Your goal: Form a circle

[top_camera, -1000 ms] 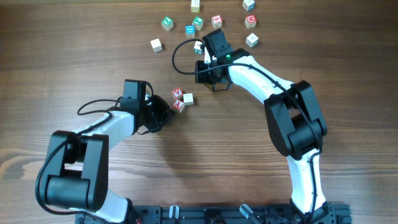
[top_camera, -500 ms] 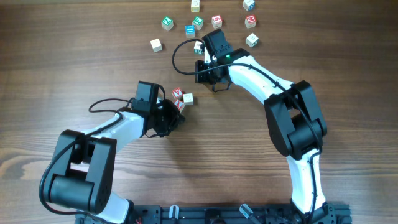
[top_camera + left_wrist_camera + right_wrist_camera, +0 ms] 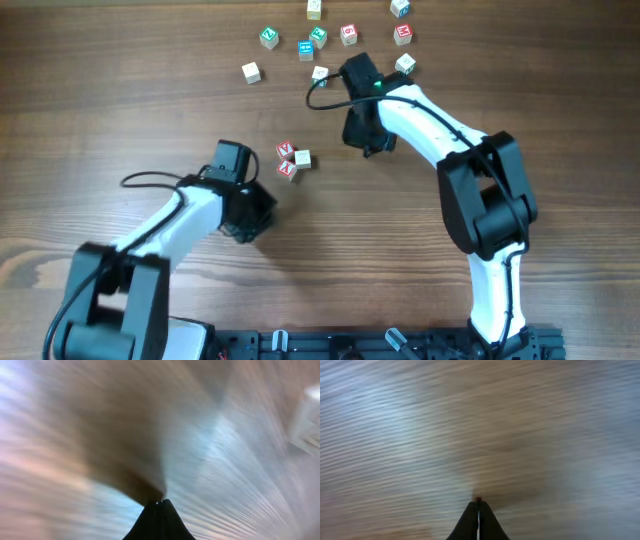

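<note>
The circle (image 3: 287,151) is a tight group of three tiny wooden cubes at mid-table: two red-printed cubes (image 3: 288,169) and one pale cube (image 3: 303,158). My left gripper (image 3: 260,210) is shut and empty, a little to the near left of the group and apart from it. My right gripper (image 3: 374,148) is also shut and empty, to the right of the group with bare wood between them. Both wrist views are motion-blurred. In each, the closed fingertips (image 3: 159,503) (image 3: 478,502) hang over bare wood grain with only a pale cube at the right edge of the left view.
Several loose mixed-colour cubes lie spread along the far edge, among them a green one (image 3: 268,37), a red one (image 3: 403,32) and a pale one (image 3: 251,72). Another pale cube (image 3: 320,73) sits just left of the right wrist. A black cable loops beside it.
My left gripper has pulled back from the three cubes toward the near left. My right arm has swung right and nearer, uncovering the pale cube beside its wrist.
</note>
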Action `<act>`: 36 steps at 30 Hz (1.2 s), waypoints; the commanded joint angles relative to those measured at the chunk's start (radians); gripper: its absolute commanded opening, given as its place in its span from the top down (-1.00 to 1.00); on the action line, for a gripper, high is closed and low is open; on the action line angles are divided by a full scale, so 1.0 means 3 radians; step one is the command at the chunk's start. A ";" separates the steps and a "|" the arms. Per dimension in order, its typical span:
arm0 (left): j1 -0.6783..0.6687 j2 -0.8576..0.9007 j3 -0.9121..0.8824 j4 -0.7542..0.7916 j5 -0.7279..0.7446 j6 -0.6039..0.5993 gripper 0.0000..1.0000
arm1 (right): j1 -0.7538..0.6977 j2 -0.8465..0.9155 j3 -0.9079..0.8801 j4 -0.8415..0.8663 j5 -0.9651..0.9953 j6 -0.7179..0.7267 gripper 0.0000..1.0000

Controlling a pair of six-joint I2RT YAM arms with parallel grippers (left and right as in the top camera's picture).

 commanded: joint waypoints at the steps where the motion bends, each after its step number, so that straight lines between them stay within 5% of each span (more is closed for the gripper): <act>1: 0.0277 -0.0309 -0.0100 -0.0127 -0.0675 0.0055 0.92 | 0.0106 -0.0098 -0.0179 0.0033 -0.0065 0.0254 0.91; 10: 0.0837 -0.0483 -0.0100 -0.0146 -0.0806 0.0056 0.92 | 0.0423 -0.0098 -0.0310 0.0037 -0.0619 -0.0123 0.91; 36: 0.0855 -0.0483 -0.0100 -0.0047 -0.0861 0.0055 0.92 | 0.0713 -0.0117 -0.0309 0.0440 -0.1183 -0.0874 0.91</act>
